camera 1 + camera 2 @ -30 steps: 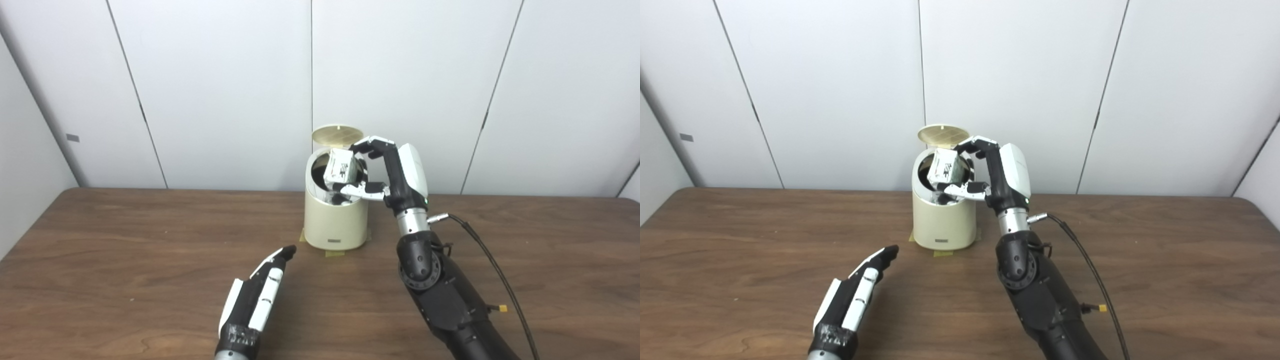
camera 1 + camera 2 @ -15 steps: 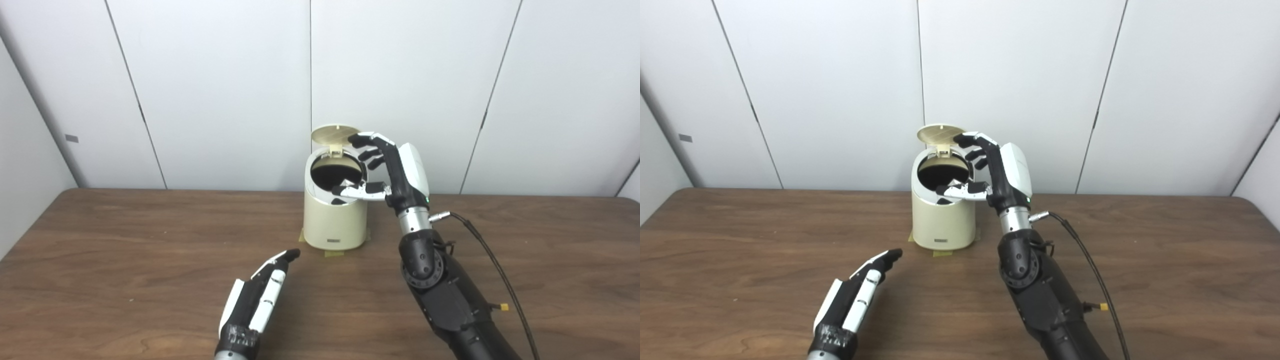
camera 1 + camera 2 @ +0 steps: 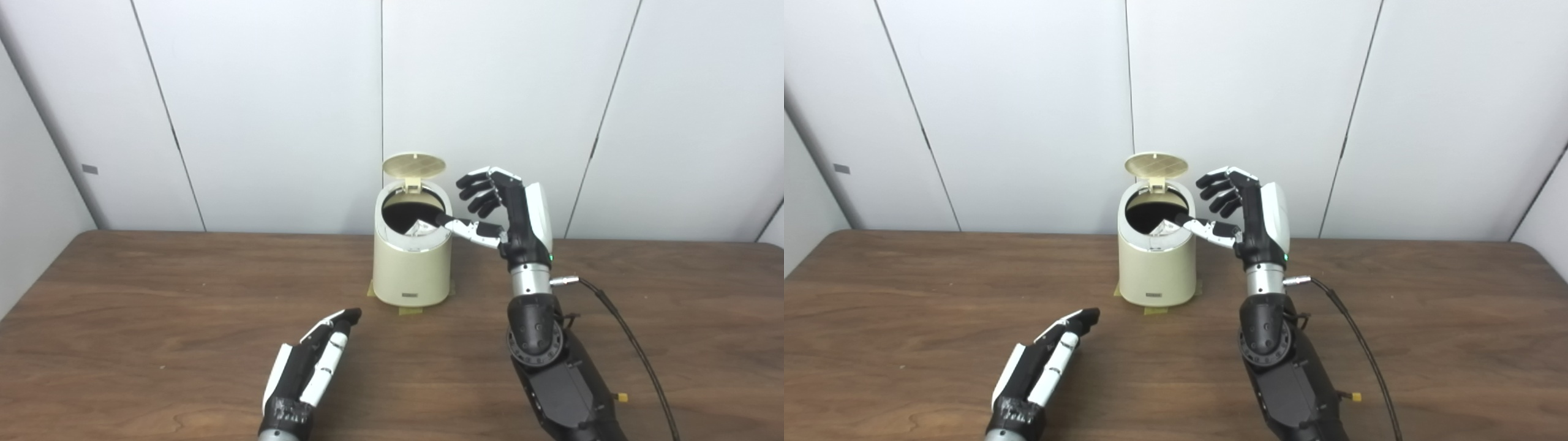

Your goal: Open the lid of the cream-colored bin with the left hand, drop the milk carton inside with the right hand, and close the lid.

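Cream-colored bin (image 3: 411,266) stands lid (image 3: 413,163) up (milk carton (image 3: 420,228) inside); right hand (image 3: 505,208) beside it, fingers spread, empty; left hand (image 3: 312,364) flat-open, empty.

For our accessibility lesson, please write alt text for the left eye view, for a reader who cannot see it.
A cream-colored bin stands on a wooden table with its lid raised and a milk carton partly visible inside. The right robot hand is open beside the rim, and the left robot hand lies open, low over the table.
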Available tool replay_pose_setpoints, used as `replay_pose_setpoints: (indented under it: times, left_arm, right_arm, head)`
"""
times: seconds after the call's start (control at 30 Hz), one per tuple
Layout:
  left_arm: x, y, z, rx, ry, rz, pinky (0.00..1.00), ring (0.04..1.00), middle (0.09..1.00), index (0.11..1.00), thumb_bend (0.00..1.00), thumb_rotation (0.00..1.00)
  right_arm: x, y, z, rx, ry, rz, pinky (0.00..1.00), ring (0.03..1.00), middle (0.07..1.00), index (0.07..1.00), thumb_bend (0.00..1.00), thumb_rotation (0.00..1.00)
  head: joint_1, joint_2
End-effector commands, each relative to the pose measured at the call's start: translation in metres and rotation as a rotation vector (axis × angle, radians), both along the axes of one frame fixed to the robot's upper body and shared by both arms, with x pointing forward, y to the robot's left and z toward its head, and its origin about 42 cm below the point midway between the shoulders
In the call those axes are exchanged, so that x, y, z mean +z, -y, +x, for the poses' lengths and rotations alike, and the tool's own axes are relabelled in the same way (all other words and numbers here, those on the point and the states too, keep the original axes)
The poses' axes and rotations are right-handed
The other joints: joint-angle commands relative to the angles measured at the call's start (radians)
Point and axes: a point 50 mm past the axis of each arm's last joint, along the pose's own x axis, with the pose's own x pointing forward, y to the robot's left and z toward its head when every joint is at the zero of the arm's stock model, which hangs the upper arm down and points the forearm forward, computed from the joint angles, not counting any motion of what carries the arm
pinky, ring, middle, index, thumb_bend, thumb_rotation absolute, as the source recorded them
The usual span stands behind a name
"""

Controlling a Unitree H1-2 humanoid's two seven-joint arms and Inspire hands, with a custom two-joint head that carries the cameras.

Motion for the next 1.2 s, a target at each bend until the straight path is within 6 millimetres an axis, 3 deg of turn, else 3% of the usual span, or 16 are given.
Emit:
replay_pose_setpoints:
  times: [0.0,0.17,0.33,0.4,0.47,0.53,0.63,0.73,0.9,1.03,1.17]
  left_arm:
    - [0.019,0.000,0.011,-0.003,0.089,-0.033,0.99,0.936,0.876,0.814,0.39,0.75]
    - [0.026,-0.011,0.024,0.040,0.096,-0.124,0.96,0.918,0.876,0.825,0.41,0.70]
    - [0.051,-0.026,0.050,0.042,0.134,-0.169,0.90,0.898,0.886,0.848,0.37,0.68]
    - [0.061,-0.031,0.062,0.039,0.137,-0.171,0.91,0.907,0.890,0.866,0.40,0.72]
    - [0.072,-0.035,0.077,0.011,0.137,-0.168,0.92,0.908,0.900,0.879,0.39,0.77]
    - [0.084,-0.038,0.090,-0.041,0.133,-0.124,0.93,0.923,0.911,0.891,0.38,0.83]
    - [0.100,-0.038,0.107,-0.099,0.136,-0.084,0.94,0.949,0.933,0.916,0.42,0.87]
    - [0.116,-0.033,0.125,-0.125,0.153,-0.074,0.96,0.960,0.949,0.933,0.45,0.92]
    - [0.135,-0.027,0.150,-0.135,0.177,-0.053,0.96,0.960,0.953,0.940,0.48,0.97]
    - [0.148,-0.023,0.169,-0.147,0.184,-0.017,0.95,0.953,0.946,0.937,0.52,1.00]
    - [0.156,-0.022,0.183,-0.154,0.186,0.004,0.96,0.952,0.943,0.941,0.50,1.00]
  right_arm:
    - [0.022,0.004,0.000,-0.015,0.051,0.060,0.35,0.400,0.486,0.502,0.52,0.00]
    - [0.018,0.026,-0.019,-0.052,-0.055,0.198,0.41,0.454,0.489,0.481,0.52,0.00]
    - [-0.002,0.056,-0.044,-0.010,-0.182,0.339,0.40,0.405,0.486,0.555,0.51,0.00]
    - [-0.009,0.064,-0.055,0.031,-0.247,0.403,0.44,0.488,0.473,0.546,0.51,0.01]
    - [-0.015,0.071,-0.068,0.102,-0.301,0.460,0.53,0.589,0.622,0.508,0.49,0.12]
    - [-0.020,0.077,-0.081,0.164,-0.342,0.459,0.62,0.703,0.740,0.740,0.44,0.40]
    - [-0.030,0.085,-0.094,0.192,-0.377,0.365,0.70,0.798,0.827,0.842,0.49,0.63]
    - [-0.042,0.090,-0.106,0.176,-0.400,0.252,0.74,0.833,0.854,0.873,0.55,0.79]
    - [-0.054,0.091,-0.121,0.191,-0.421,0.240,0.79,0.858,0.871,0.885,0.54,0.85]
    - [-0.068,0.091,-0.131,0.185,-0.427,0.214,0.76,0.863,0.873,0.887,0.50,0.88]
    - [-0.077,0.085,-0.138,0.173,-0.433,0.212,0.74,0.861,0.869,0.882,0.50,0.97]
  head:
    - [0.001,-0.003]
    - [0.007,-0.015]
    - [-0.007,-0.025]
    - [-0.008,-0.027]
    - [-0.008,-0.030]
    - [-0.008,-0.033]
    - [-0.001,-0.032]
    - [0.005,-0.039]
    - [0.019,-0.057]
    - [0.016,-0.078]
    - [0.006,-0.083]
